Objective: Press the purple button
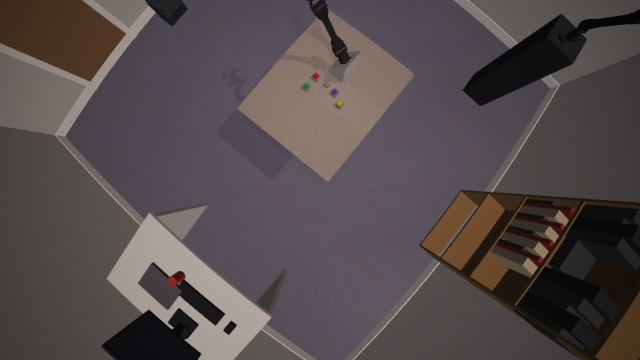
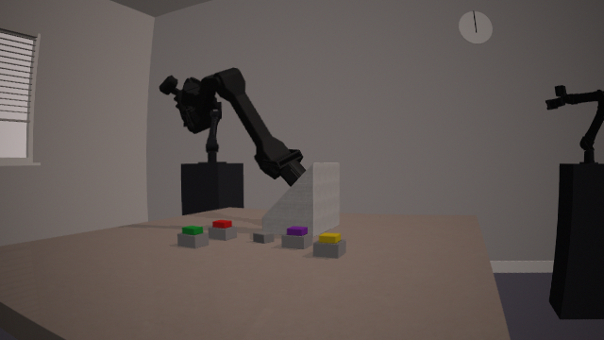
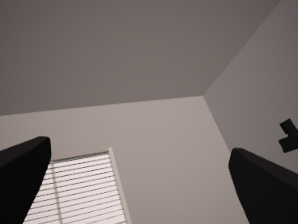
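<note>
Gripper [image 3: 143, 203] stands wide open, holding nothing, aimed up at the window wall. Purple button [image 2: 297, 230] sits on its grey base on the table [image 2: 401, 283], at 10 o'clock from the yellow button [image 2: 329, 237]. Likely a stiff, spring-loaded cap: push straight down on top centre, no grasp needed.

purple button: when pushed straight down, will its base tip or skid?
Tipping looks unlikely: the purple button is a flat cap on a low, wider grey base sitting flat on the table. Skidding seems possible under an off-centre push, as nothing visibly anchors it. The claw is open, pointing elsewhere.
</note>
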Tool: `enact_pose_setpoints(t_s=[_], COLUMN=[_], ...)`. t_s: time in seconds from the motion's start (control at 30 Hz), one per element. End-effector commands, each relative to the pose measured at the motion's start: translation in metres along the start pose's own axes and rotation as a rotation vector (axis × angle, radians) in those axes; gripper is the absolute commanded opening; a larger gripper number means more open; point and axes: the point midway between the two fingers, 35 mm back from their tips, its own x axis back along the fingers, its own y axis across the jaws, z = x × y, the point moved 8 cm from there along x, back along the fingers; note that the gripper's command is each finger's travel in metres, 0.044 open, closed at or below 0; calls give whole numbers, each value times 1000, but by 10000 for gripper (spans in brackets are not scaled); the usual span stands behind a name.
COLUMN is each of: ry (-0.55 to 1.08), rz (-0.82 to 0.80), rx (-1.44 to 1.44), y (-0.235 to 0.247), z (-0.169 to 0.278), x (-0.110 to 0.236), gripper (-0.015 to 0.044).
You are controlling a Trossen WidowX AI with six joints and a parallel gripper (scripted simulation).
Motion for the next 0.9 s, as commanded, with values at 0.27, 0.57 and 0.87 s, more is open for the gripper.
enact_pose_setpoints(t_s=[0.27,0.57,0.87], ry=[347,788,1249], rz=[171,243,241], rx=[-88,-173,-300], y=[12,65,145], z=[81,152,184], x=[49,133,235], gripper=[400,400,400])
